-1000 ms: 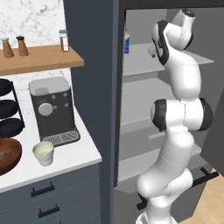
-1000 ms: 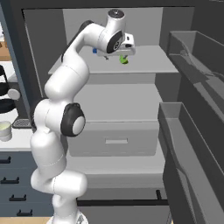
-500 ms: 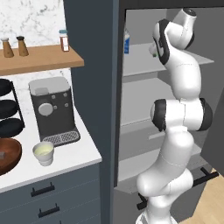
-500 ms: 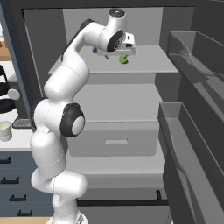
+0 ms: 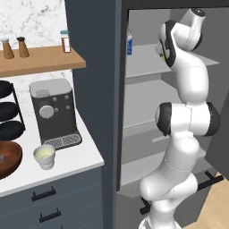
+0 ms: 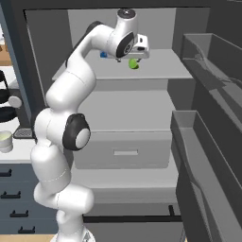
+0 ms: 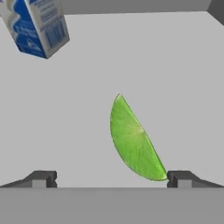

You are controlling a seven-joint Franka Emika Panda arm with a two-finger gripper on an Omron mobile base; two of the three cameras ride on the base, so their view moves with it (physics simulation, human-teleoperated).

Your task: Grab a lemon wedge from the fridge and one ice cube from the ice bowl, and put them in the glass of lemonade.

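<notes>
Jaws wide apart, lemon wedge (image 7: 133,142) near right fingertip (image 7: 180,179).

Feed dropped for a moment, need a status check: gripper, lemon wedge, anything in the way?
Gripper open, above fridge shelf. Lemon wedge lying between fingertips, not gripped. Blue-white carton off to the side, not blocking.

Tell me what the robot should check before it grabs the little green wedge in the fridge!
1. Fridge door open, pale grey shelf reachable: ok.
2. Fingers spread wide, holding nothing: ok.
3. Small yellow-green lemon wedge lying between the fingers: not ok; it sits towards the right fingertip in the hand view.
4. Fingers low enough around the wedge: cannot tell; the gripper seems just above it.
5. Blue and white carton clear of the fingers: ok, it stands apart, further back.
6. Small whitish cup of pale yellow lemonade upright on the white counter: ok.
</notes>
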